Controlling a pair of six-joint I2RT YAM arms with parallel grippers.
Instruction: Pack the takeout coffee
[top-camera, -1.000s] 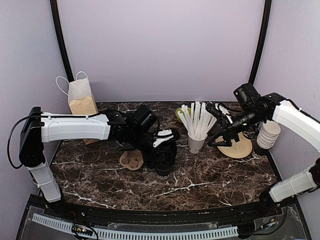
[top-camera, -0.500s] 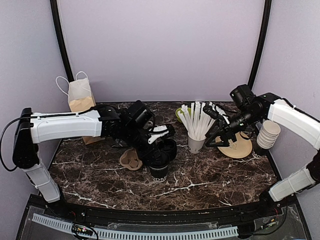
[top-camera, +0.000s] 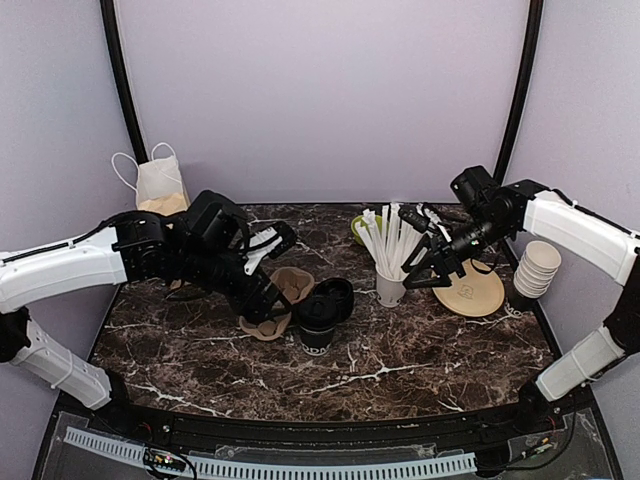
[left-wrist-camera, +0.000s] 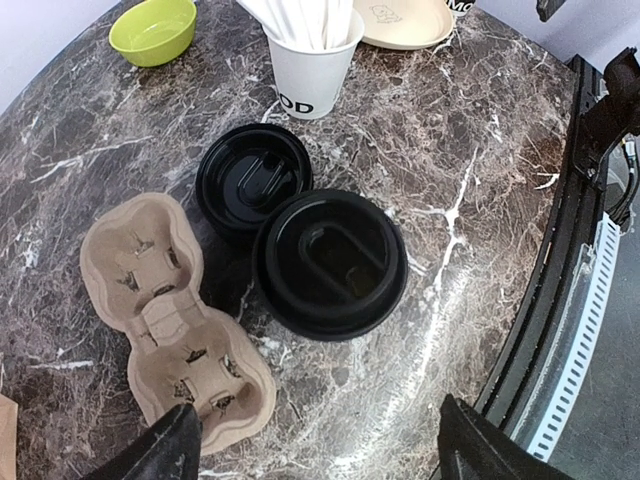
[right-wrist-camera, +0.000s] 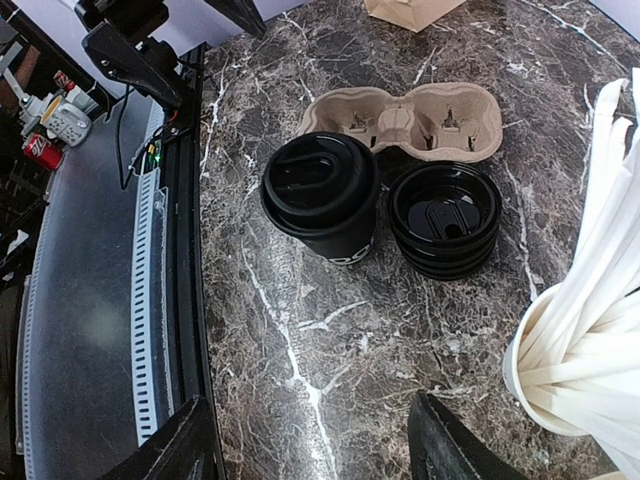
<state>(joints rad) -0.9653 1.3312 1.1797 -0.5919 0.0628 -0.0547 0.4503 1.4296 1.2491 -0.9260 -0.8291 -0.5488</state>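
Note:
The takeout coffee (top-camera: 318, 327), a black paper cup with a black lid and white lettering, stands upright on the marble table; it also shows in the left wrist view (left-wrist-camera: 330, 262) and the right wrist view (right-wrist-camera: 322, 195). My left gripper (top-camera: 272, 276) is open and empty, to the left of the cup above the brown cup carrier (top-camera: 275, 300); its tips frame bare table in its own view (left-wrist-camera: 320, 460). My right gripper (top-camera: 421, 252) is open and empty beside the straw cup (top-camera: 392, 272), its tips low in its own view (right-wrist-camera: 310, 450).
A stack of black lids (top-camera: 336, 297) touches the coffee's far side. A paper bag (top-camera: 160, 198) stands at the back left. A green bowl (left-wrist-camera: 152, 30), a tan plate (top-camera: 472, 296) and stacked white cups (top-camera: 540, 268) lie to the right.
My left gripper let go of the coffee cup, leaving it standing on the table, and drew back to the left. My right gripper shifted slightly left toward the straws.

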